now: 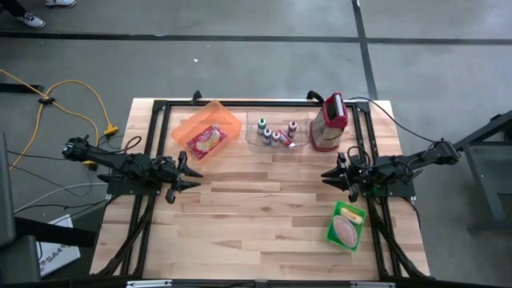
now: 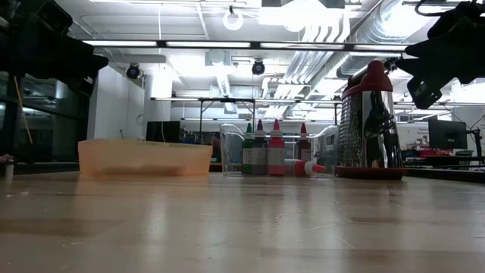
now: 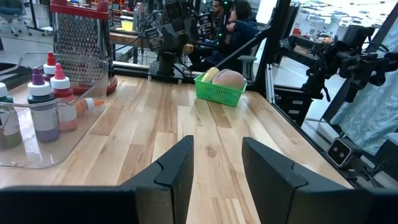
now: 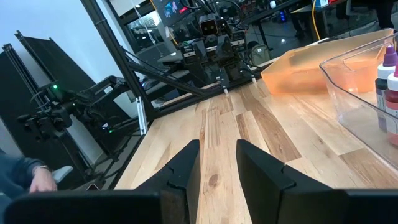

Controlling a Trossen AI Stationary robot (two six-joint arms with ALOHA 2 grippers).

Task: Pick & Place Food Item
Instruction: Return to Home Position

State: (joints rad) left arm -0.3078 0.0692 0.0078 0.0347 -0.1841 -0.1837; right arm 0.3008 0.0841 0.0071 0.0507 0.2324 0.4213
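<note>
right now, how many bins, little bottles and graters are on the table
bins: 3 (orange bin, clear bin, green bin)
bottles: 5, all in the clear bin, 4 upright and 1 lying down
box grater: 1
total: 9

The wooden table (image 1: 264, 216) bears an orange bin (image 1: 192, 124), clear tray (image 1: 301, 117), grater (image 1: 330, 122) and green bin (image 1: 332, 234).

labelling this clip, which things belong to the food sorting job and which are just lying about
Job: orange bin, popcorn bag in it, green bin, donuts in it.
Lying about: clear tray, small bottles, grater.
Left gripper and right gripper wait open at the sides.
</note>
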